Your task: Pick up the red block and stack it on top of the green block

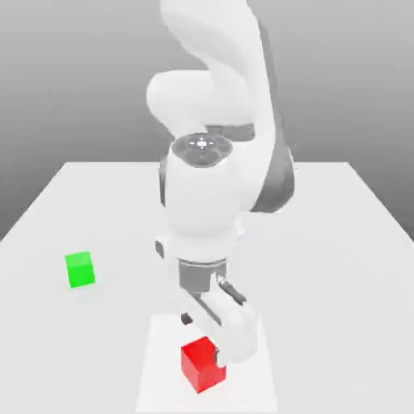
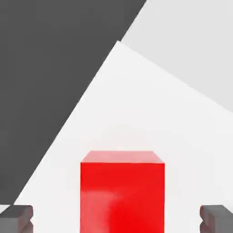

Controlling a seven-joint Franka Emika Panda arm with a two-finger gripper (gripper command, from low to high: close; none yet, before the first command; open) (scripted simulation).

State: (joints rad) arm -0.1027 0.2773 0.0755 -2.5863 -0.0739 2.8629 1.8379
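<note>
Pale tabletop [image 1: 323, 242] under me, grey backdrop behind. My pincer [image 2: 116, 219] stands wide open, nothing gripped. Red block [image 2: 122, 198] lies between my fingertips, gap either side, faces squared to them. Straight down looks right, then close. Green block [image 1: 80, 269] well apart, exterior view's left.

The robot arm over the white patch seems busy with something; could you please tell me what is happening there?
The gripper is open above the red block, with a finger to either side but a gap at each, so nothing is held. The green block sits apart, towards the exterior view's left, with nothing stacked on it.
</note>
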